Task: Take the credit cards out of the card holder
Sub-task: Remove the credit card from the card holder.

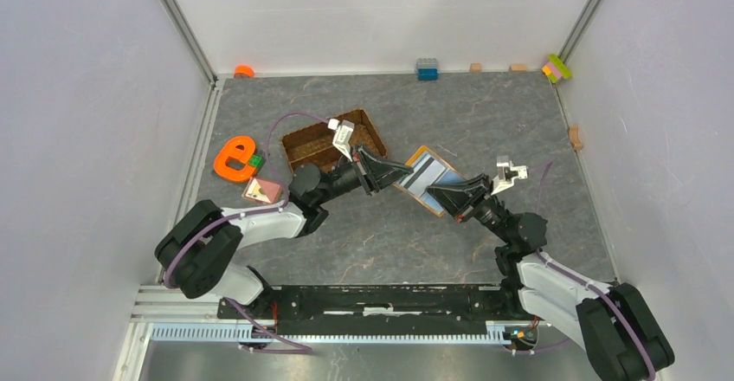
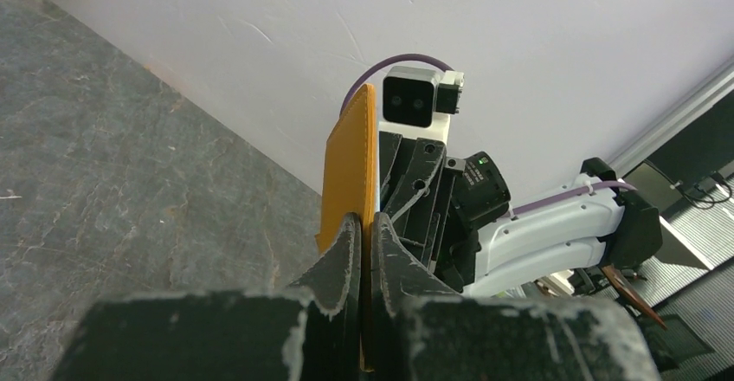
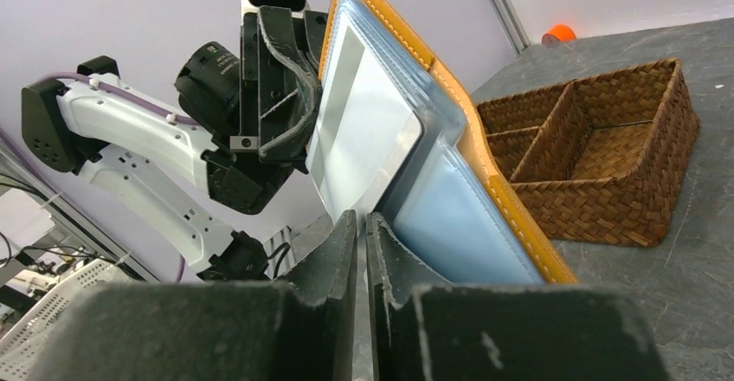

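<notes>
The orange card holder [image 1: 443, 169] hangs open above the table between both arms, its pale blue lining [image 3: 467, 216] facing the right wrist camera. My left gripper [image 2: 367, 225] is shut on its orange edge [image 2: 350, 173]; the top view shows that gripper [image 1: 400, 173] at the holder's left side. A pale grey credit card [image 3: 359, 121] sticks partway out of a slot. My right gripper [image 3: 363, 219] has closed to a thin slit on the card's lower corner and sits at the holder's right side [image 1: 435, 196]. Any other credit cards are hidden in the lining.
A brown woven divided tray [image 1: 333, 138] stands just behind the left gripper, also in the right wrist view [image 3: 597, 156]. An orange e-shaped toy [image 1: 235, 158] and a pink block [image 1: 262, 190] lie left. Toy bricks [image 1: 427, 69] line the back wall.
</notes>
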